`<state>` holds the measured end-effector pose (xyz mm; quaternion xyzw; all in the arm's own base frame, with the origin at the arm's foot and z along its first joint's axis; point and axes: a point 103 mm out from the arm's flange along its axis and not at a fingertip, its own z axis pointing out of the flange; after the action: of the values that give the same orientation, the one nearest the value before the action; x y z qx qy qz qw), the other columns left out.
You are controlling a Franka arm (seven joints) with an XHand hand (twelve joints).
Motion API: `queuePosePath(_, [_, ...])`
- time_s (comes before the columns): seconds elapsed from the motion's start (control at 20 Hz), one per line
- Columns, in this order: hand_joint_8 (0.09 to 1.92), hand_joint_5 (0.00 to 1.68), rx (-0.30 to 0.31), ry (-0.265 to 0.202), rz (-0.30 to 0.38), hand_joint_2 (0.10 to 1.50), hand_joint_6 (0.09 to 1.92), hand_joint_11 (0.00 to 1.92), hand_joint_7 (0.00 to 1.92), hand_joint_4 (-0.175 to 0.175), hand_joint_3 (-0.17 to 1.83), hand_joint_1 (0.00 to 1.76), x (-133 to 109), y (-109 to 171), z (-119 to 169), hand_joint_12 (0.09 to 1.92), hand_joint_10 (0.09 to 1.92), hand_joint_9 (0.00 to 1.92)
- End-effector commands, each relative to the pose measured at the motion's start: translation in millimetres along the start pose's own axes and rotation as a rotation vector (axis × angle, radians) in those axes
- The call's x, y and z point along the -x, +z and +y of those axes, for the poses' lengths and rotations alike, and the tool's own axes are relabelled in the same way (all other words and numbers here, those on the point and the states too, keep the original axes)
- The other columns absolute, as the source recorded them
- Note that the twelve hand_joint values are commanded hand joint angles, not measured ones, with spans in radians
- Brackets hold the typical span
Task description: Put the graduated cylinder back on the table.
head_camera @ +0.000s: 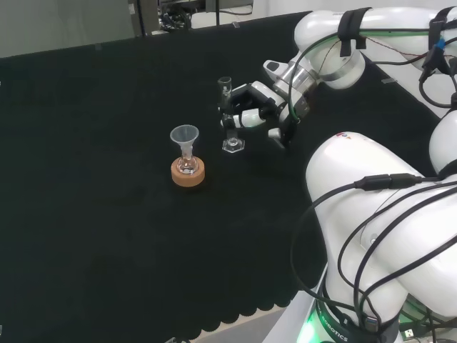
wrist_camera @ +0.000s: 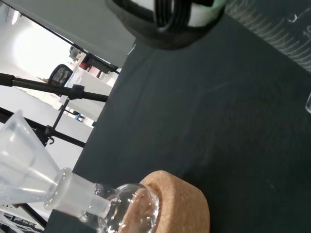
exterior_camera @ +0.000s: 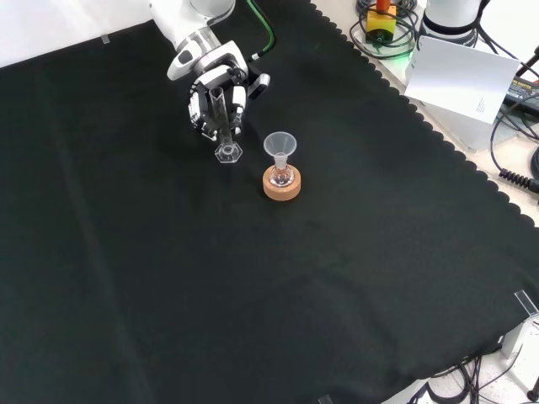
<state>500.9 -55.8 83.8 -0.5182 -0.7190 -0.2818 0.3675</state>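
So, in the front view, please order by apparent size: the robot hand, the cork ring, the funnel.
1. robot hand
2. cork ring
3. funnel, looking only slightly smaller than the ring, so that ranking is unsure.

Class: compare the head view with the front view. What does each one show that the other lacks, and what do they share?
Head view alone: the arm's big white links at its right. Front view alone: white paper and cables past the cloth's scalloped edge. Both: the hand curled round the upright graduated cylinder, its base at the cloth, beside a funnel in a flask on a cork ring.
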Motion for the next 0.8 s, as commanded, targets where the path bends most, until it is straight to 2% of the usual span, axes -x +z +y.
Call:
queuePosePath(0.05, [1.17,0.98,-0.009,0.006,-0.027,1.08,0.98,1.02,0.85,-0.175,0.0,1.38,-0.3,-6.0,-2.5,0.95,0.7,1.18])
queuePosePath(0.15, [1.19,0.96,-0.007,0.012,-0.028,1.09,1.0,1.02,0.84,-0.175,0.0,1.38,0.4,-8.3,-3.8,0.97,0.73,1.17])
queuePosePath(0.3, [0.76,1.05,-0.002,0.02,-0.028,1.08,0.88,1.0,0.95,-0.175,-0.01,1.22,1.4,-10.7,-6.5,0.97,0.48,1.15])
queuePosePath(0.4, [0.63,1.06,-0.006,0.023,-0.033,1.07,0.86,0.98,0.99,-0.175,0.0,1.19,1.3,-11.2,-7.5,0.98,0.37,1.17])
queuePosePath(0.55, [0.58,1.07,-0.015,0.032,-0.032,1.07,0.85,0.96,0.99,-0.175,0.0,1.19,2.0,-11.6,-8.5,0.99,0.3,1.18])
queuePosePath(0.65, [0.57,1.07,-0.019,0.041,-0.034,1.07,0.86,0.94,0.98,-0.162,0.0,1.18,3.0,-11.8,-9.0,1.0,0.28,1.18])
queuePosePath(0.7, [0.57,1.07,-0.019,0.043,-0.034,1.07,0.86,0.93,0.98,-0.152,0.0,1.17,3.2,-12.2,-9.5,1.0,0.27,1.18])
queuePosePath(0.8, [0.56,1.0,-0.023,0.043,-0.045,1.03,0.74,0.91,0.96,-0.04,-0.05,1.23,3.1,-12.8,-10.4,1.02,0.24,1.19])
